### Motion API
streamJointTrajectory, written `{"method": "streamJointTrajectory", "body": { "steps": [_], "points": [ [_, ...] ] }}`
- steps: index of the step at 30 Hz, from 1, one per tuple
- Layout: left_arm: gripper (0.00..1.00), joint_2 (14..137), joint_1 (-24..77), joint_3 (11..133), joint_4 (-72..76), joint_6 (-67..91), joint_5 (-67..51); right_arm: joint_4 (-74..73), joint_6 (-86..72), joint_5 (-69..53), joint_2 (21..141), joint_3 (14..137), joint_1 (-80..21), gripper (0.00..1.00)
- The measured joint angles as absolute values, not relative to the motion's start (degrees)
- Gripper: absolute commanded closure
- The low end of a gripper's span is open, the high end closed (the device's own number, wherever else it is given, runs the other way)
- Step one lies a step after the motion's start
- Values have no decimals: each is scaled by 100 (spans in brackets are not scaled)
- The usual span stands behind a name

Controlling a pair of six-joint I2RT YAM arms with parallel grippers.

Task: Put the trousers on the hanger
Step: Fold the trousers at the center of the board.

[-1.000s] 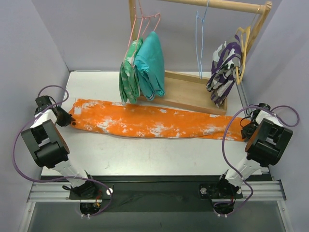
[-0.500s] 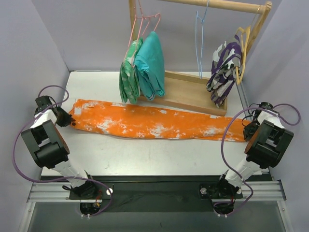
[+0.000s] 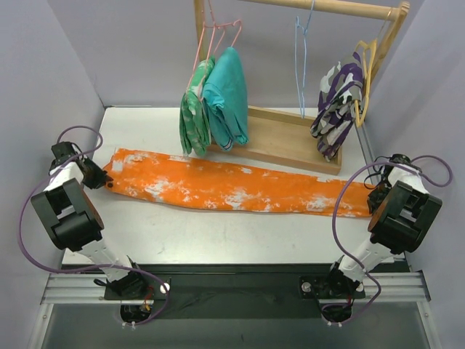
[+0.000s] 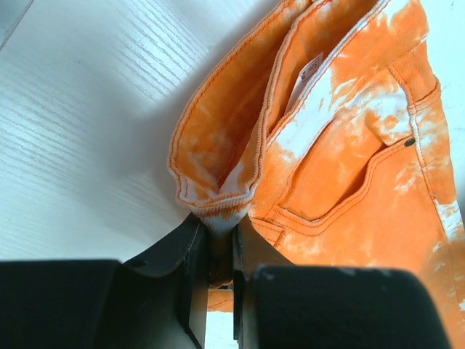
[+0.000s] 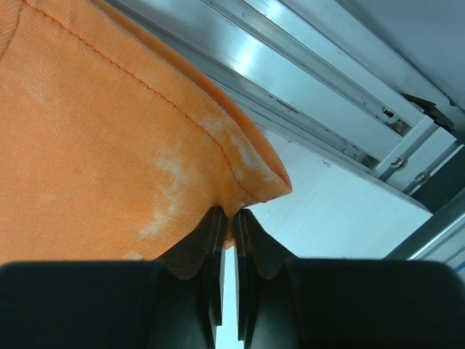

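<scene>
The orange trousers (image 3: 232,185) with white splotches lie stretched flat across the table from left to right. My left gripper (image 3: 107,182) is shut on their waistband corner (image 4: 218,211) at the left end. My right gripper (image 3: 372,198) is shut on a leg hem corner (image 5: 240,200) at the right end. The light-blue hanger (image 3: 301,62) hangs bare on the wooden rail (image 3: 327,7) behind the trousers, between the teal garment and the purple-and-white one.
A wooden rack base (image 3: 290,138) stands at the back of the table. Pink hangers (image 3: 218,36) carry a green-patterned garment (image 3: 193,116) and a teal garment (image 3: 227,98). A yellow hanger (image 3: 367,69) carries a purple-and-white garment (image 3: 336,105). An aluminium rail (image 5: 305,80) runs along the table's right edge.
The trousers' right leg end has been drawn slightly further right and the cloth lies straighter. My left gripper has stayed in place with the waistband.
</scene>
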State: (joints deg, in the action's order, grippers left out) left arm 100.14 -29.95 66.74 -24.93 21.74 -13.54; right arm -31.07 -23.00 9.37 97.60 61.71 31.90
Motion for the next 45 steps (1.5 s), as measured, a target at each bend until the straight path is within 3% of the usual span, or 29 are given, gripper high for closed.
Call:
{"method": "streamJointTrajectory", "body": {
  "steps": [8, 11, 12, 15, 22, 28, 35, 39, 45],
  "points": [
    [100, 10193, -3026, 6761, -2591, 2082, -1448, -3295, -2237, 1114, 9793, 6294, 3190, 94],
    [100, 10219, -3039, 6764, -2587, 2071, -1487, -3326, -2239, 1120, 9806, 6296, 3190, 68],
    [100, 10219, -3046, 6764, -2585, 2071, -1500, -3326, -2215, 1153, 9806, 6296, 3188, 51],
    [100, 10219, -3083, 6764, -2491, 2040, -1500, -3308, -2198, 1319, 9804, 6307, 3186, 34],
    [100, 10213, -3124, 6630, -2213, 1911, -1597, -3293, -2362, 888, 9470, 6281, 2836, 32],
    [100, 10077, -3170, 6482, -2069, 1817, -1769, -3041, -2770, 154, 8908, 6254, 1229, 35],
    [100, 9719, -3199, 6313, -1949, 1780, -2082, -2556, -3144, -687, 9719, 6440, 193, 41],
    [100, 9395, -3201, 6180, -1933, 1778, -2248, -2425, -3159, -729, 10418, 6493, -163, 41],
    [100, 8930, -3199, 6073, -1855, 1789, -2569, -2338, -3170, -523, 10422, 6501, -438, 42]
  ]
}}
